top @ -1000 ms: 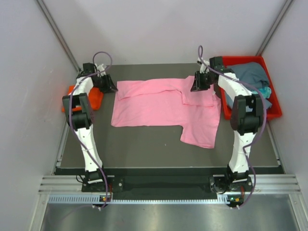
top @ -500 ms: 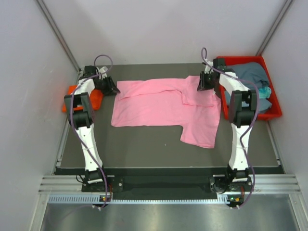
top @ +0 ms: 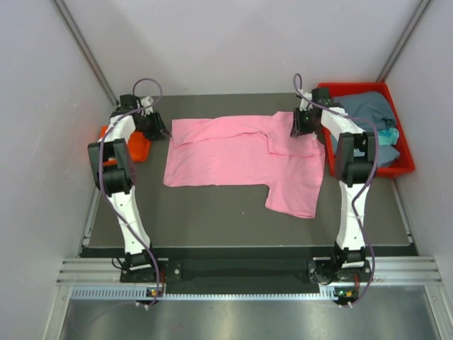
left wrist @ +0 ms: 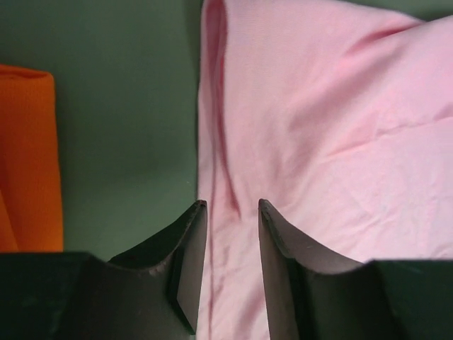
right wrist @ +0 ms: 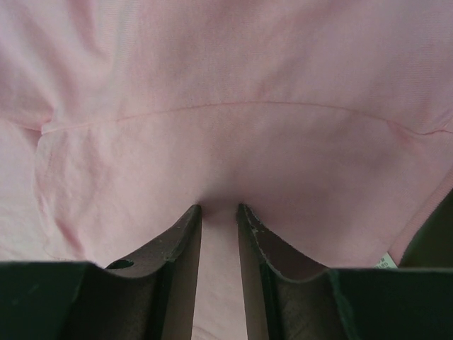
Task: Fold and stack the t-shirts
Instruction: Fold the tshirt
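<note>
- Across the dark grey table (top: 212,212) a light pink cloth t-shirt (top: 226,152) lies spread flat. Its right part hangs lower toward the near edge, and a folded-in piece sits on top near its far right corner.
- The left gripper (left wrist: 231,205) is down at the shirt's far left corner. Its fingers stand apart and straddle the hem, one over bare table and one over pink cloth, and nothing is clamped between them.
- The right gripper (right wrist: 218,209) sits on the far right part of the same shirt. Its fingers are close together with pink cloth filling the narrow gap and puckering at the tips. I cannot tell whether they pinch it or only press on it.
- A bright orange folded t-shirt (top: 134,145) lies at the table's left edge, just beside the left gripper and apart from the pink one.
- A rigid red plastic tray (top: 357,86) at the far right holds a crumpled grey-blue t-shirt (top: 371,106) with a bit of teal cloth (top: 388,134) beside it.
</note>
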{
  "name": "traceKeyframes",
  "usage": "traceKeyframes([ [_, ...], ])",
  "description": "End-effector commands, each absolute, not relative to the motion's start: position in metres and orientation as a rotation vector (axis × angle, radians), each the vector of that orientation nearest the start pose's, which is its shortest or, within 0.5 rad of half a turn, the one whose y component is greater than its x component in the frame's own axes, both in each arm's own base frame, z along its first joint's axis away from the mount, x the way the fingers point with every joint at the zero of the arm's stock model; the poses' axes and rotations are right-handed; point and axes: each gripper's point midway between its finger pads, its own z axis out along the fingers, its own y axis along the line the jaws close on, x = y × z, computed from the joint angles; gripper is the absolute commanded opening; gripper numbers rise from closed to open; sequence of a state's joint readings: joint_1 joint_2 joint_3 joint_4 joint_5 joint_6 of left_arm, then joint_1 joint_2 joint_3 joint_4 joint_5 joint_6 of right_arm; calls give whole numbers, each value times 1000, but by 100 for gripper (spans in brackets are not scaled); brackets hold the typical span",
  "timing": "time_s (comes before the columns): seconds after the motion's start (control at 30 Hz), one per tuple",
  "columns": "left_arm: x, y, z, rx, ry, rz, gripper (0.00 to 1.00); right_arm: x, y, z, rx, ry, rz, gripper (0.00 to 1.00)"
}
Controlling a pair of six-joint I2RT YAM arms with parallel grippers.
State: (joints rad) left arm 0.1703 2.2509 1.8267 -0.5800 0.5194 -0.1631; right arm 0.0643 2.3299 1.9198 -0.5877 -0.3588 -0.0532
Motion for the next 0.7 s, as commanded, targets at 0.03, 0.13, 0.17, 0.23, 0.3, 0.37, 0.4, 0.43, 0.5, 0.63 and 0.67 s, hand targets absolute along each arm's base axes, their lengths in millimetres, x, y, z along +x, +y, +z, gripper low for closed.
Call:
traceKeyframes([
  [0.03, 509, -18, 98, -247, 2449, -775, 40, 562, 91, 47, -305, 2460, 413, 29],
  [0.13, 502, -29, 85, -269, 2476, -822, 39, 566, 91, 46, -309, 2456, 402, 29],
  [0.17, 501, -32, 80, -269, 2486, -833, 39, 566, 90, 46, -308, 2456, 400, 29],
  [0.23, 504, -33, 79, -271, 2484, -842, 39, 566, 90, 48, -312, 2451, 396, 29],
  [0.3, 507, -33, 75, -269, 2484, -843, 39, 566, 89, 50, -312, 2448, 394, 29],
  [0.37, 510, -32, 70, -268, 2488, -835, 39, 565, 90, 49, -316, 2450, 396, 29],
  [0.4, 511, -32, 69, -268, 2489, -835, 39, 565, 90, 47, -316, 2453, 397, 29],
  [0.43, 514, -33, 69, -260, 2485, -832, 39, 565, 90, 49, -316, 2450, 396, 29],
  [0.5, 516, -32, 64, -263, 2491, -828, 39, 566, 90, 49, -316, 2447, 396, 29],
  [0.63, 520, -37, 60, -246, 2491, -828, 39, 567, 91, 49, -316, 2446, 395, 29],
  [0.67, 521, -37, 59, -245, 2492, -829, 39, 568, 92, 51, -317, 2442, 397, 29],
])
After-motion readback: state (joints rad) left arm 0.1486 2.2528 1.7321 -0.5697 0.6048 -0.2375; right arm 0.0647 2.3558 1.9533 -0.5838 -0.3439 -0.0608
